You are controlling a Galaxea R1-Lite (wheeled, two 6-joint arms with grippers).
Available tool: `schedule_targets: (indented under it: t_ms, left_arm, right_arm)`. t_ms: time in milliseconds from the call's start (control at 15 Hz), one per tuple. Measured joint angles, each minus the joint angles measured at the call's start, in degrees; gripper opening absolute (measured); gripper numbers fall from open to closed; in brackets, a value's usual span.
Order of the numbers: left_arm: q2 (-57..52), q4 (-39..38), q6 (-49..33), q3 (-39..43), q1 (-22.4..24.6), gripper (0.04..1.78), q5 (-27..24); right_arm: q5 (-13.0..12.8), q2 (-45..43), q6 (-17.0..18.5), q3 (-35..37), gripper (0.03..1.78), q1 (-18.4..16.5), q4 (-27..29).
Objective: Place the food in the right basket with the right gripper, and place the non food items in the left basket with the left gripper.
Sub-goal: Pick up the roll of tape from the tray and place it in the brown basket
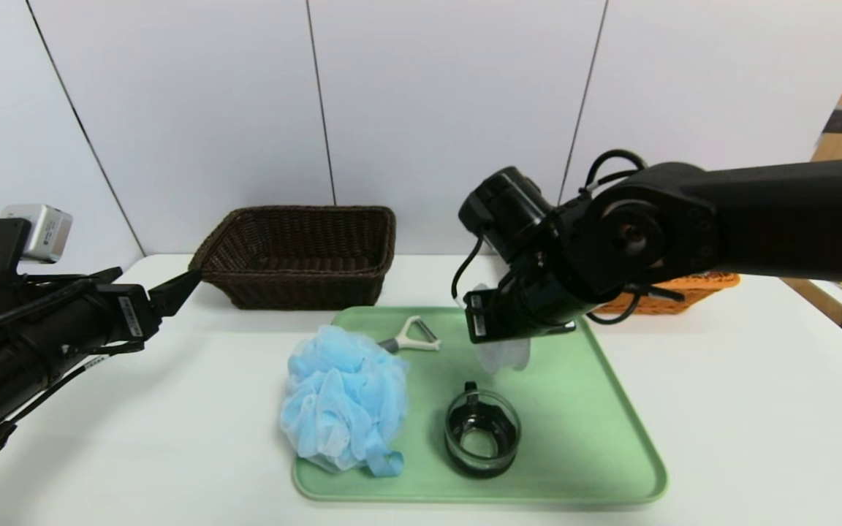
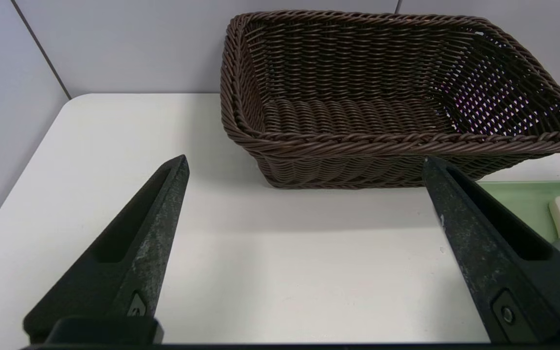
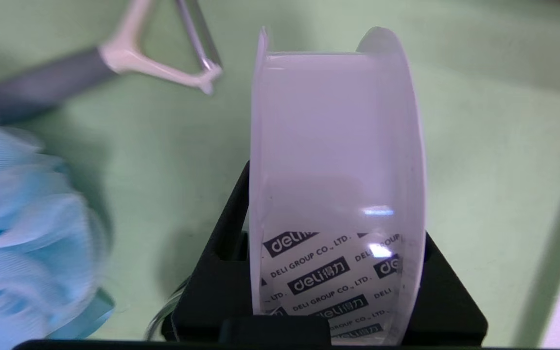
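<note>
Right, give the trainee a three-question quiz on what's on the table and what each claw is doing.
1. True or false: the left claw is shut on the peeler.
2. What does the right claw hold? A) blue bath sponge B) roll of clear tape C) glass cup
3. Fill in: the sponge, the peeler and the glass cup all lie on the green ____.

Key
1. False. It is open and empty, over the table in front of the brown basket.
2. B. The roll is gripped above the tray; the orange basket is behind that arm.
3. tray
</note>
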Motion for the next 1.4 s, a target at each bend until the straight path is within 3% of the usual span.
schedule_targets:
  t_ms: [200,333,667,867,1133,1400]
  left_arm:
    - [0.22,0.00,0.07,0.06,0.00,1.69,0.00]
    - [0.29,0.00,0.11,0.04,0.00,1.69,-0.02]
    - [0.60,-0.63,0.35,-0.17,0.00,1.69,-0.05]
    - [1.29,-3.15,0.46,-0.02,-0.06,1.69,-0.02]
    - [1.89,-4.02,0.52,0.39,-0.09,1.69,-0.07]
    - [2.01,-4.02,0.52,0.55,-0.17,1.69,-0.10]
  right_arm:
    - [0.02,-2.73,-4.80,-6.79,0.59,0.52,-1.85]
    - [0.26,-3.01,-9.33,-11.85,0.59,0.74,-6.97]
    - [1.77,3.47,-19.32,-14.25,0.59,2.54,-32.02]
    - [4.78,9.80,-21.37,-14.51,0.59,3.06,-46.57]
    - [6.57,18.25,-23.66,-14.77,0.59,2.89,-65.70]
    - [6.45,23.17,-24.97,-14.97,0.59,2.65,-71.07]
